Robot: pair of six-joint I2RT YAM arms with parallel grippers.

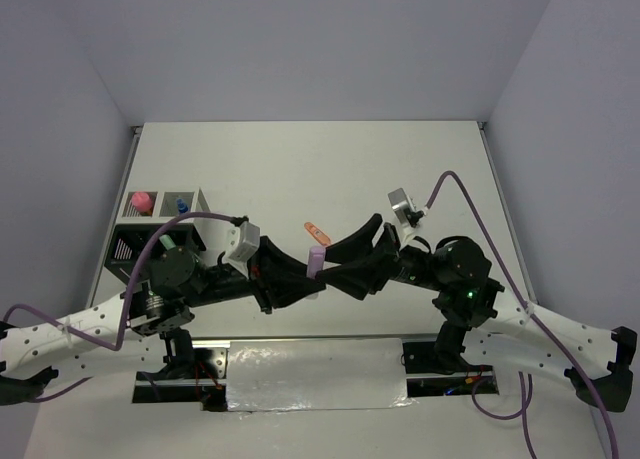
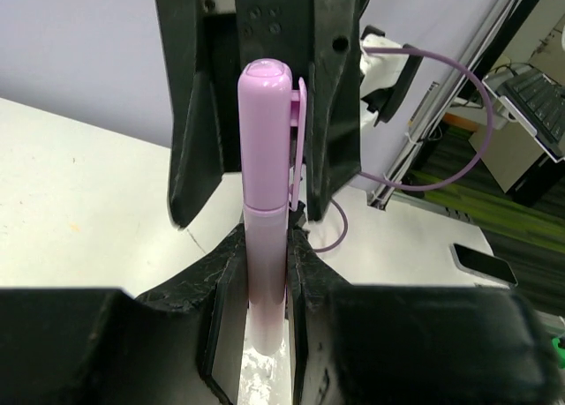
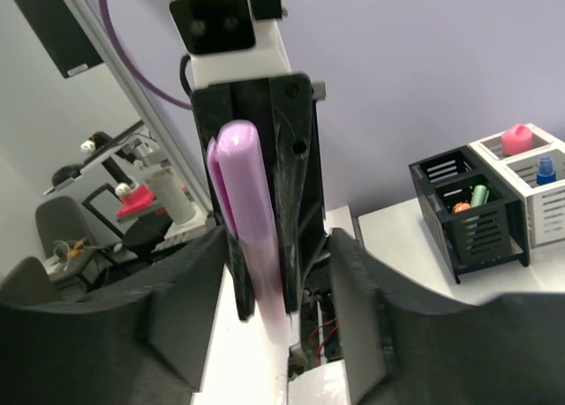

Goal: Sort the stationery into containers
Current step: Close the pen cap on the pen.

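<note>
A lilac highlighter (image 2: 265, 140) stands upright, its lower barrel clamped between the left gripper's (image 2: 265, 268) black fingers, while the right gripper (image 2: 256, 202) straddles its capped end, one finger standing apart from the cap, the other just beside the clip, with the white table (image 2: 79, 184) behind it.

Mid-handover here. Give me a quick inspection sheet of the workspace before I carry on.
Surface: white table; one small orange item lies loose near its centre.
Job's things: purple highlighter held above the table between the arms; organizer at the left edge holds a pink-capped item, a blue-capped bottle and a green pen.
Clutter: silvery sheet between the arm bases.
Grippers: left gripper shut on the highlighter; right gripper open, fingers flanking its cap end.
Cables: a purple cable arches off each wrist.
Surroundings: plain walls on three sides.
</note>
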